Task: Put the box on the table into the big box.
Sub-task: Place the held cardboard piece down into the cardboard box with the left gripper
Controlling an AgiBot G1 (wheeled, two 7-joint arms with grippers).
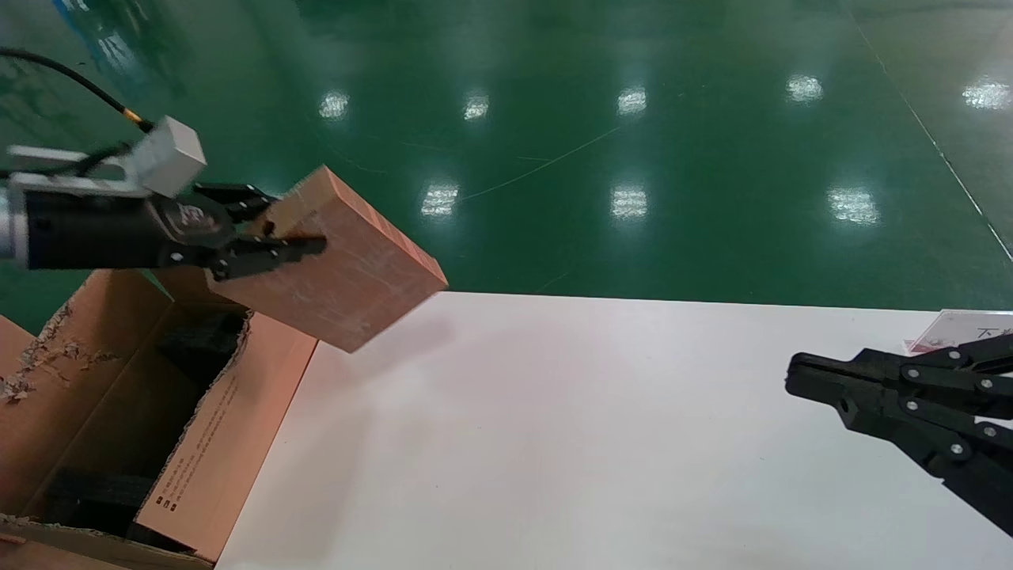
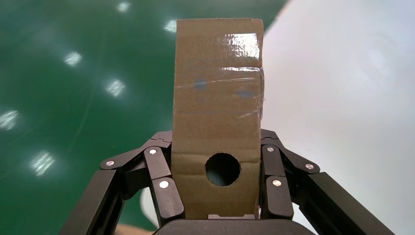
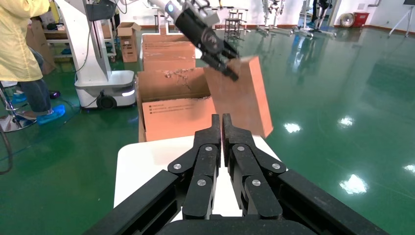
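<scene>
A glossy green floor lies beyond the table [image 1: 601, 443]. The left gripper [image 1: 273, 237] clamps the box [image 1: 348, 261] tilted in the air, above the table's far-left corner beside the big box [image 1: 214, 443], whose dark inside is probably padding. The right gripper [image 3: 221, 120] rests closed at the near right, partly cut off.

Nothing I can actually read from here. The big box [image 1: 207, 455] has small black print on its outer side wall facing the table, and the same side shows a few dark lines in my right wrist view, too small to make out. A white card [image 1: 954, 331] at the table's far right edge carries faint marks, illegible.
</scene>
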